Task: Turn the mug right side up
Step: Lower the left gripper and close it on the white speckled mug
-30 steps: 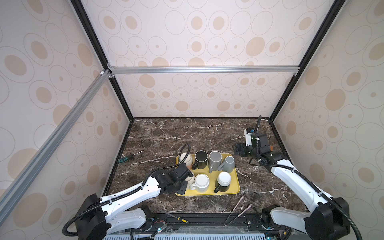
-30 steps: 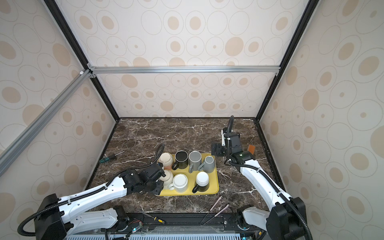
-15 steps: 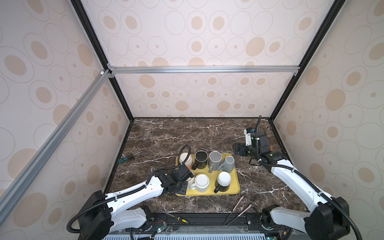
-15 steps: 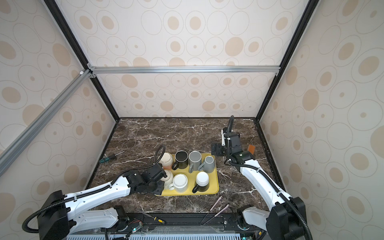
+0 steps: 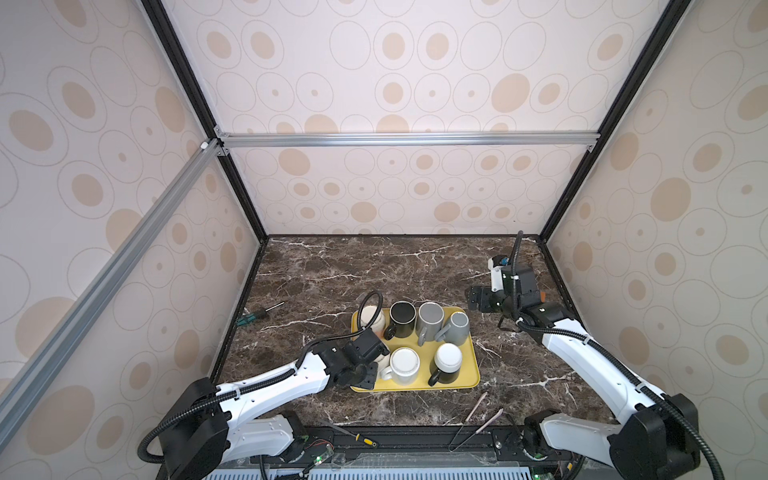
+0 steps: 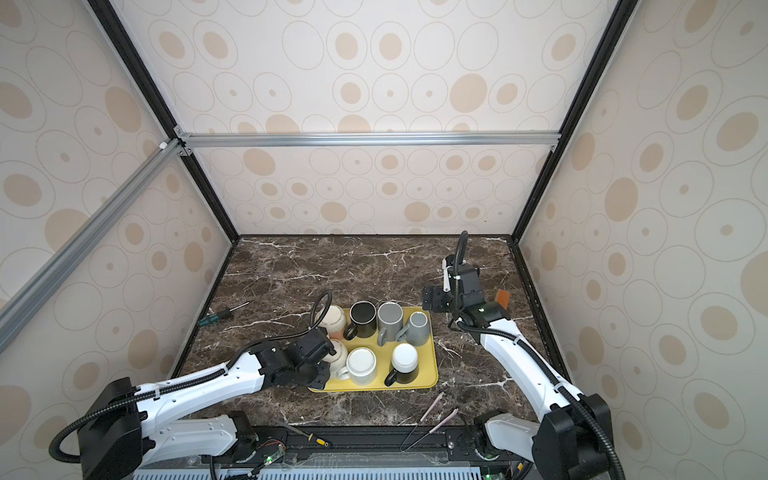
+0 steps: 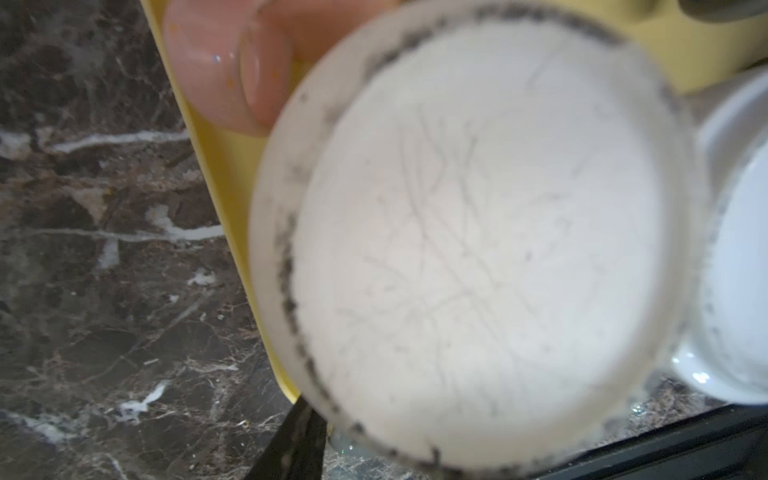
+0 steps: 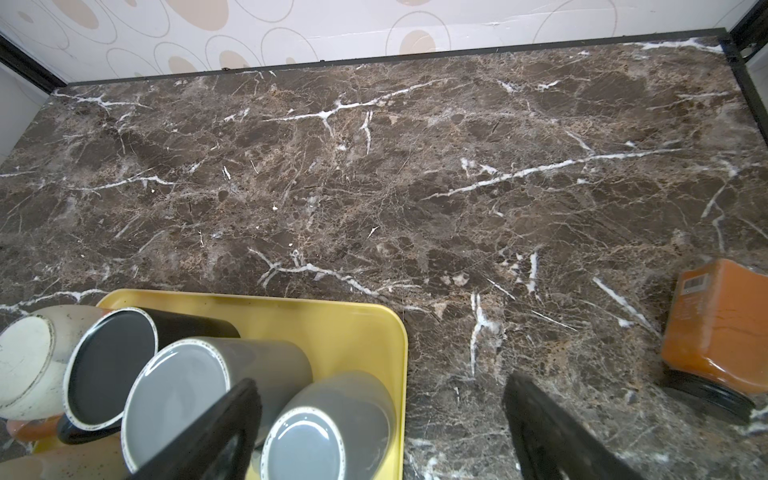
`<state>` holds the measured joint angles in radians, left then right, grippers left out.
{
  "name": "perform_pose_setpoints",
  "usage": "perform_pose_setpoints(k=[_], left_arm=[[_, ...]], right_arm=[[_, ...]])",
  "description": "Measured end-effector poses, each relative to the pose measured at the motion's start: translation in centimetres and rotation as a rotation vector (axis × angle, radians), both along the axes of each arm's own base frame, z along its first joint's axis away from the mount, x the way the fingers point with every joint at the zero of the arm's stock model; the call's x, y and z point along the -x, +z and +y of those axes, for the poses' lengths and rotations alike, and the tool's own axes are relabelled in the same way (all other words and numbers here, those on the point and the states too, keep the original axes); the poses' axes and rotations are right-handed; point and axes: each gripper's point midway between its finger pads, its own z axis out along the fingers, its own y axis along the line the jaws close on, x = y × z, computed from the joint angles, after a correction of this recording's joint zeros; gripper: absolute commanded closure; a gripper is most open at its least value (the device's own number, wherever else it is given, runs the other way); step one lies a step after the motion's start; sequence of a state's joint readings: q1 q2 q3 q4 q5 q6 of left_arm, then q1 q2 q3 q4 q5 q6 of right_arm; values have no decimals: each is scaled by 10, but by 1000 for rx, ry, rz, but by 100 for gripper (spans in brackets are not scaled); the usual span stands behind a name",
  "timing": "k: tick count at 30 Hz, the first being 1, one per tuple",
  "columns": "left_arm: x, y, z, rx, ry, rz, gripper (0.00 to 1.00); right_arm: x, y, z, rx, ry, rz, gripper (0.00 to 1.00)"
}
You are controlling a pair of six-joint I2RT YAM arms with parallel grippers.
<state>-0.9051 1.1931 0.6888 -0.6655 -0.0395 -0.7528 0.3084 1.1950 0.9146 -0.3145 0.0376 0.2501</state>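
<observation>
A yellow tray (image 5: 467, 382) holds several mugs standing base up. The cream speckled mug (image 6: 338, 353) stands at the tray's front left. Its base (image 7: 478, 249) fills the left wrist view, with the other cream mug's pinkish handle (image 7: 224, 70) beside it. My left gripper (image 5: 372, 359) is right at this mug. One black finger (image 7: 291, 440) lies against the mug's edge and the other is hidden behind it. My right gripper (image 5: 473, 299) hangs open above the table, off the tray's back right corner, with nothing between its fingers (image 8: 220, 424).
Also on the tray, bases up: a cream mug (image 5: 371, 318), a black mug (image 5: 402, 318), two grey mugs (image 5: 431, 320), a white mug (image 5: 405, 365) and a black mug with a white base (image 5: 446, 363). A screwdriver (image 5: 259, 313) lies left, an orange jar (image 8: 715, 328) right, tongs (image 5: 478, 415) in front.
My left arm has shifted slightly at the tray's front left corner, staying at the cream mug. The right arm has not moved.
</observation>
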Motion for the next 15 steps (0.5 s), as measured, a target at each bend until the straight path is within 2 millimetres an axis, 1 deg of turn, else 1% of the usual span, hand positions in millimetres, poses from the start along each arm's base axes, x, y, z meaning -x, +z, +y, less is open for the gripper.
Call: perform_pose_setpoints(k=[7, 15], left_arm=[[0, -7, 3, -34, 10, 14, 60], [-3, -7, 6, -48, 24, 1, 66]], right_arm=[[0, 0, 0, 0, 0, 1, 6], [1, -2, 0, -4, -4, 5, 7]])
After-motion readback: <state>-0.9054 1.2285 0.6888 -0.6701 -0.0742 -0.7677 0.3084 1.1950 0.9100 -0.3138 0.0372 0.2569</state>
